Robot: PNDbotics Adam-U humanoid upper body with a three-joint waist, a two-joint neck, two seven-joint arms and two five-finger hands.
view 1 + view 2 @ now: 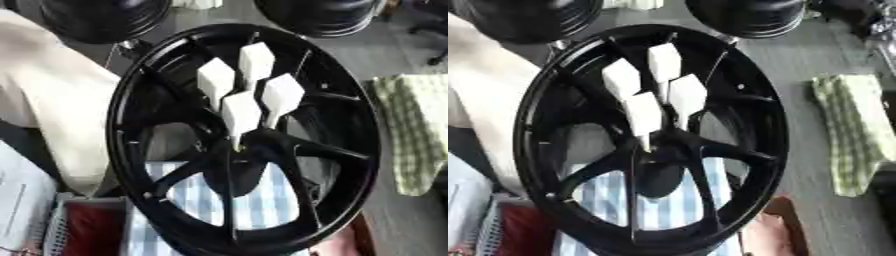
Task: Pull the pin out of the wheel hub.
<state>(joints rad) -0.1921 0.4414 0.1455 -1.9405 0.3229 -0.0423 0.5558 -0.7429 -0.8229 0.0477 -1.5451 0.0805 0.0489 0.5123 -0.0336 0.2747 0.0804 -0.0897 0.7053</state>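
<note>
Wheel (pixel 245 135) fills my view, big and black, lying face up. Its spokes meet at the hub (pixel 238 150) near the middle. Four white pins (pixel 249 90) stick out from the hub toward me, bunched close like a small flower. Each one has a fat, flat-sided white head and gets thin where it goes into the hub.

I see no hand in either view, left or right, so I cannot say if they are open or closed.

I think the pins are light and hard, maybe plastic, and a bit smooth. The wheel looks heavy and stiff, so it should stay put when I pull. I would take one pin by its fat head, fingers on two flat sides, and pull straight out along it. The lowest pin (pixel 241 114) sits in front and looks easiest to reach. The heads are close together, so I could bump the others.

Under the wheel lies a blue checked cloth (pixel 262 200), and off to the right a green cloth (pixel 420 130).
</note>
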